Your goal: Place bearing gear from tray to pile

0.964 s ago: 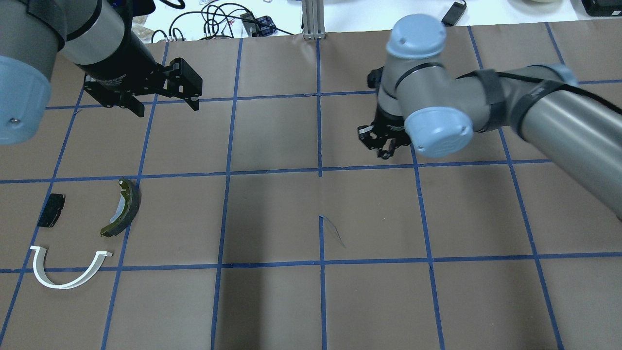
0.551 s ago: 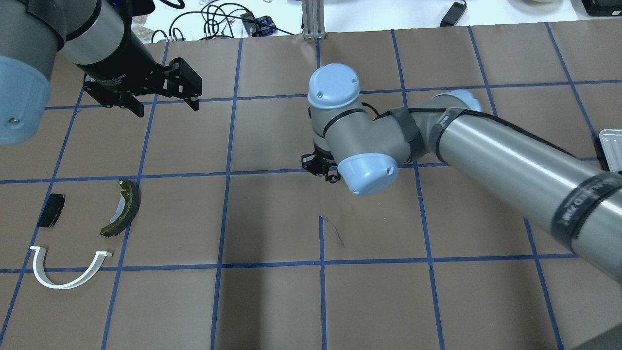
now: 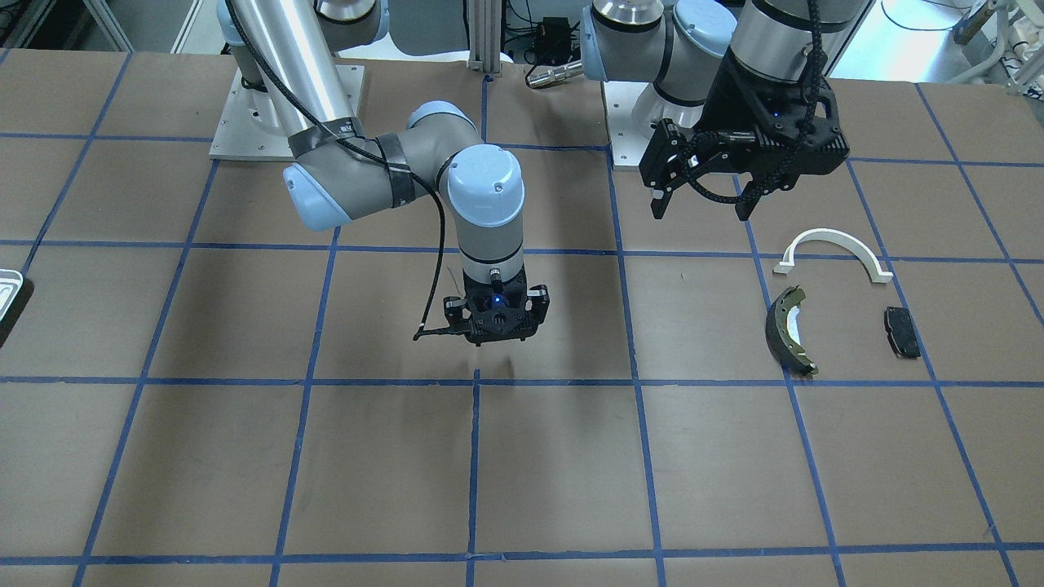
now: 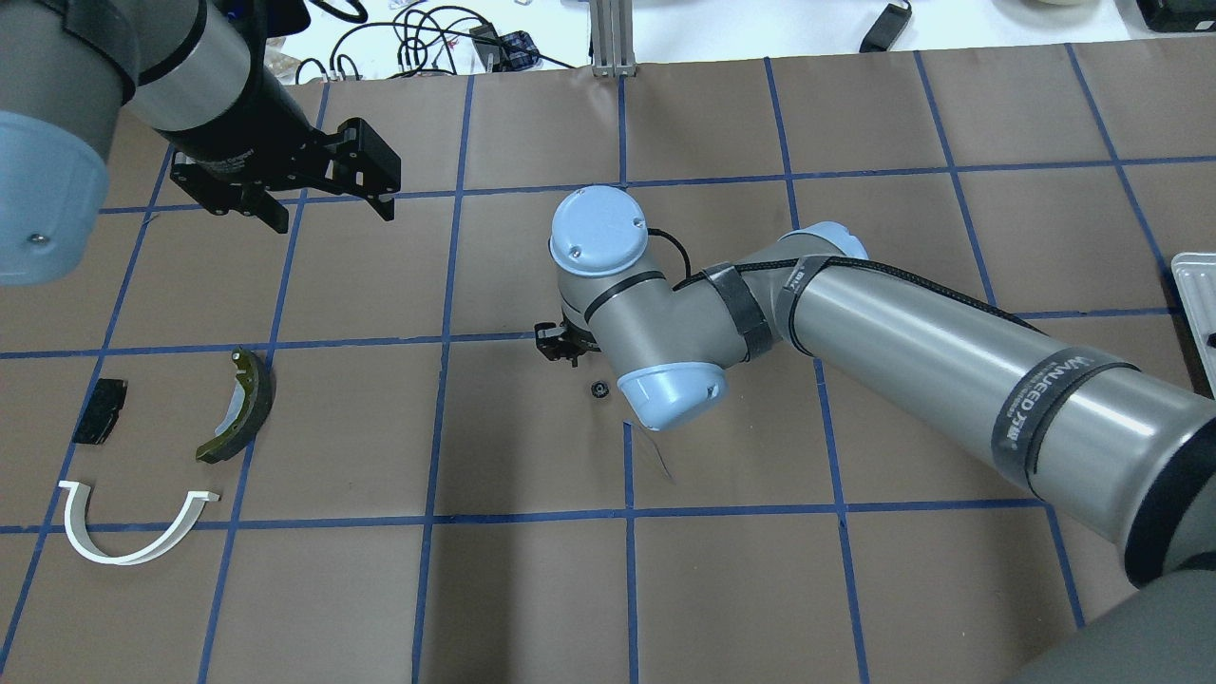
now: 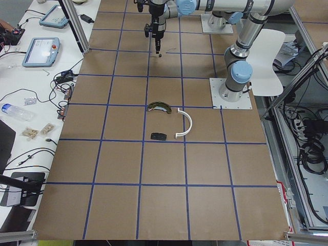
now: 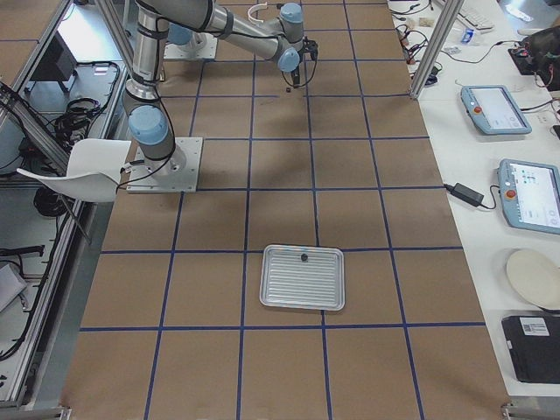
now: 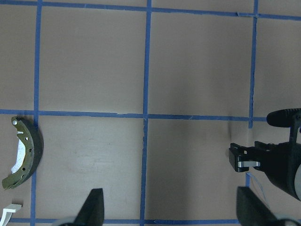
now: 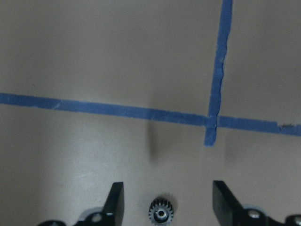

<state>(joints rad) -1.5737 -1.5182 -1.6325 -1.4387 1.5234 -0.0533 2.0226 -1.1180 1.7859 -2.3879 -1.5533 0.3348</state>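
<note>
My right tool [image 8: 167, 184] gapes wide and empty over the small toothed gear [image 8: 161, 214], which seems to lie loose on the worktop [image 4: 532, 589] between its fingers, probably light, hard, apt to roll, best pinched across the teeth, with the pile [image 4: 242, 404] well apart and my left tool [image 4: 332, 215] spread empty.

Even overhead light, soft shadows, no hard glare.
Broad dim bands cross the brown table paper [image 4: 522, 589] mid-table; metal on my right arm [image 4: 902, 323] shows a mild sheen. My right wrist view is soft, the bearing gear [image 8: 161, 214] slightly blurred, a faint shadow streak above it.
</note>
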